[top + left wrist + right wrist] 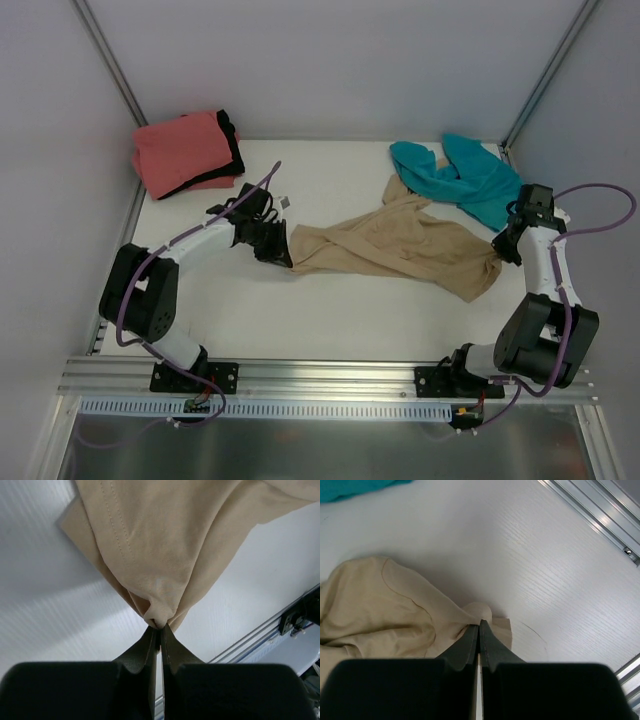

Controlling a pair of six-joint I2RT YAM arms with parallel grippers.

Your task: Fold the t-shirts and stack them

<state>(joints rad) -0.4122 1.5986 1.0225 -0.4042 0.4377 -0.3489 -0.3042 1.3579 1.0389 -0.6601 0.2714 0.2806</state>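
Observation:
The tan t-shirt [400, 245] is stretched across the middle of the table between my two grippers. My left gripper [281, 248] is shut on its left end; in the left wrist view the cloth [165, 545] bunches at the closed tips [160, 628]. My right gripper [499, 253] is shut on its right end; in the right wrist view the cloth [385, 610] gathers at the closed tips [479, 624]. The teal t-shirt [465, 175] lies crumpled at the back right, overlapping the tan one. The coral-pink t-shirt [180, 152] lies folded at the back left on the black t-shirt [234, 145].
Grey walls with metal posts close in the table [300, 320] on the left, back and right. A metal rail [330, 375] runs along the near edge, also seen in the left wrist view [270, 635].

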